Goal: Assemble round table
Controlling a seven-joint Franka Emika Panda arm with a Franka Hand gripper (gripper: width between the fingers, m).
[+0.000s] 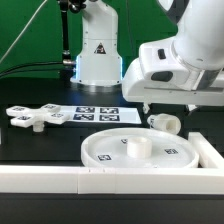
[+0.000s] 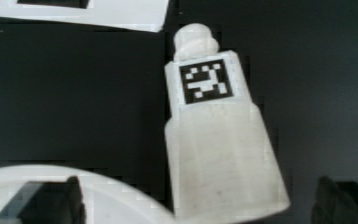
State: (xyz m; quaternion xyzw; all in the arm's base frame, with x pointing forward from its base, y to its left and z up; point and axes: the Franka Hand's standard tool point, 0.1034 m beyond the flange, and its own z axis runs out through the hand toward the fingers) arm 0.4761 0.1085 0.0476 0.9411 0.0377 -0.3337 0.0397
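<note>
The short white post (image 2: 211, 130) lies on its side on the black table, with a square tag (image 2: 208, 80) on it. It also shows in the exterior view (image 1: 165, 122), just behind the large rimmed round disc (image 1: 130, 150). My gripper (image 2: 194, 205) is open just above the post, one dark finger (image 2: 43, 205) on each side of its thick end, not touching it. In the exterior view my gripper (image 1: 170, 108) hangs right over the post. The disc's rim (image 2: 87, 200) curves beside the post. The flat cross-shaped piece (image 1: 35, 117) lies at the exterior view's left.
The marker board (image 1: 95, 114) lies flat behind the disc; its corner shows in the wrist view (image 2: 87, 12). A long white wall (image 1: 100, 180) runs along the front and up the exterior view's right. The robot base (image 1: 97, 55) stands at the back.
</note>
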